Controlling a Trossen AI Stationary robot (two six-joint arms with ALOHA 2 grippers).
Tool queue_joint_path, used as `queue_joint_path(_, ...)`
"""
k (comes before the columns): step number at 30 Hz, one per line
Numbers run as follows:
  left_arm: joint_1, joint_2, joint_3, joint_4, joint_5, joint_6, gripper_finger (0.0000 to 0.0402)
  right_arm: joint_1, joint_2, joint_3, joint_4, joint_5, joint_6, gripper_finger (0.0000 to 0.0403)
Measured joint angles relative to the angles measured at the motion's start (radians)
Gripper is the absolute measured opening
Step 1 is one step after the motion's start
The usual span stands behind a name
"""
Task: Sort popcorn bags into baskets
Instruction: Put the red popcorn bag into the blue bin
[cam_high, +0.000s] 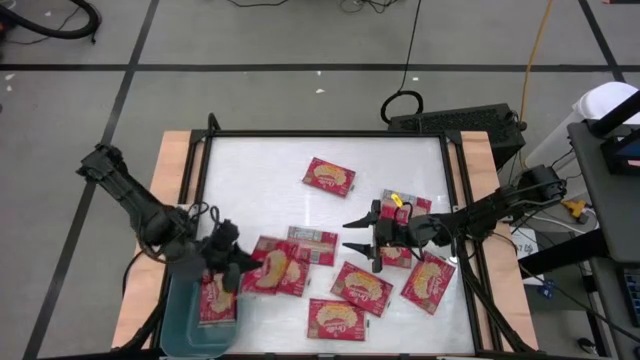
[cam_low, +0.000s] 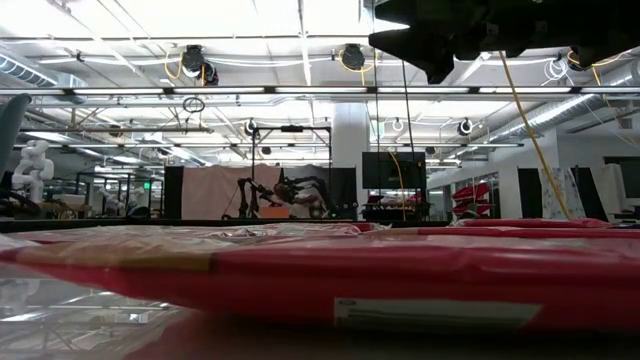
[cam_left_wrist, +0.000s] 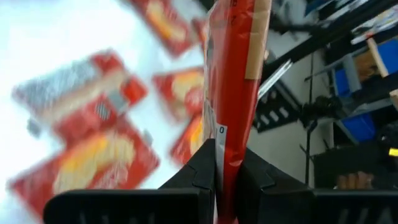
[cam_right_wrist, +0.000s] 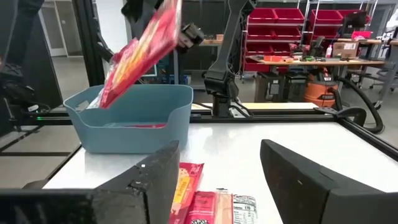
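Your left gripper (cam_left_wrist: 214, 168) is pinched on a popcorn bag (cam_left_wrist: 233, 74), holding it up just right of the teal basket (cam_high: 190, 318) at the table's near-left corner. Right gripper (cam_high: 352, 236) hangs mid-table w/ fingers wide, nothing in them, loose bags (cam_high: 361, 284) just beside it.

White table (cam_high: 260, 165) with scattered popcorn bags (cam_high: 329, 176) and teal basket (cam_high: 178, 318).

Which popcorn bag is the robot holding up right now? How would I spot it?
Find the blue basket at the table's front left corner. Up and to the right of it, the left gripper is shut on one red popcorn bag. It is the only bag up in the air, hanging tilted beside the basket, while the other bags lie on the white table or in the basket.
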Motion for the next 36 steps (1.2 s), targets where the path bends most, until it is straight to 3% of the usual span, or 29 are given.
queue_joint_path(18,-0.373,0.000,0.000,-0.455,0.008,-0.838,0.0035,0.001,0.000,-0.001,-0.098,-0.003,0.041,0.0215)
queue_joint_path(23,-0.454,0.011,0.000,-0.558,0.113,-1.076,0.0035,0.001,0.000,-0.001,-0.105,-0.003,0.038,0.0215)
queue_joint_path(26,-0.475,0.027,0.000,-0.598,0.195,-1.134,0.0035,0.001,0.000,-0.001,-0.104,-0.003,0.029,0.0215)
queue_joint_path(32,-0.458,0.066,0.000,-0.604,0.220,-1.155,0.0035,0.001,0.000,-0.001,-0.105,-0.003,0.016,0.0215)
queue_joint_path(36,-0.430,0.107,0.000,-0.604,0.290,-1.174,0.0035,0.001,0.000,-0.001,-0.105,-0.003,0.015,0.0215)
